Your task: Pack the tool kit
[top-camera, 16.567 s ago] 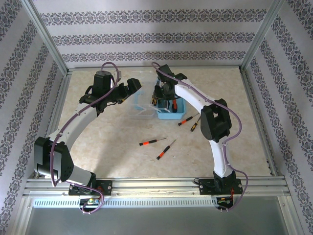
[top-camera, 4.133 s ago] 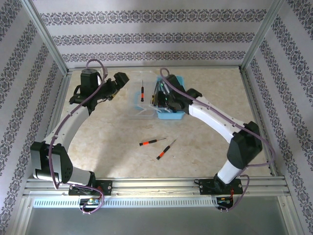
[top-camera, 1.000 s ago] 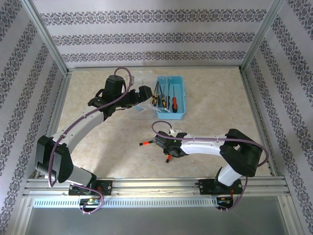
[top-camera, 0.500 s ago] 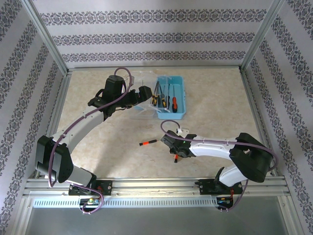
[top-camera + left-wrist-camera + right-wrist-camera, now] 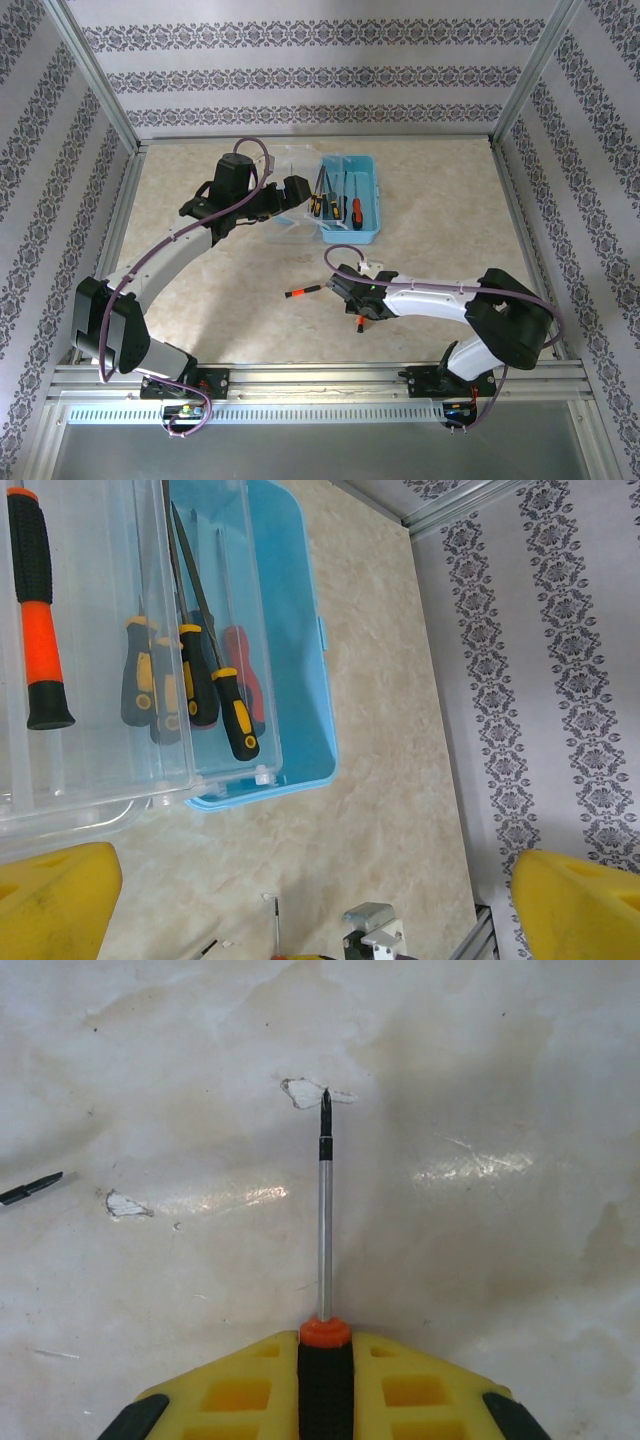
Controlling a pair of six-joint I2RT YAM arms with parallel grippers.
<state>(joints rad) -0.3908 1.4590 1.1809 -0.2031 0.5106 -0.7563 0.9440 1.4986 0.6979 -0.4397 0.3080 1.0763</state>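
Your slim screwdriver with the black-and-orange handle [image 5: 325,1260] sits in the right gripper [image 5: 325,1385]. Its yellow fingers [image 5: 235,1395] are clamped on the handle from both sides, and the steel shaft sticks straight out ahead of them over the marbled beige tabletop [image 5: 480,1080]. You cannot tell whether the tip touches the surface. From above you find that gripper [image 5: 358,306] near the front middle of the table, with the screwdriver [image 5: 360,321] at its near side. A second orange-and-black screwdriver [image 5: 303,291] lies loose just to its left. Well beyond, the light blue plastic toolbox [image 5: 350,238] stands open with yellow-and-black handled tools [image 5: 236,715] in it, its clear lid [image 5: 95,790] folded out to the left. The left gripper [image 5: 294,190] hangs over that lid, jaws spread wide and holding nothing.
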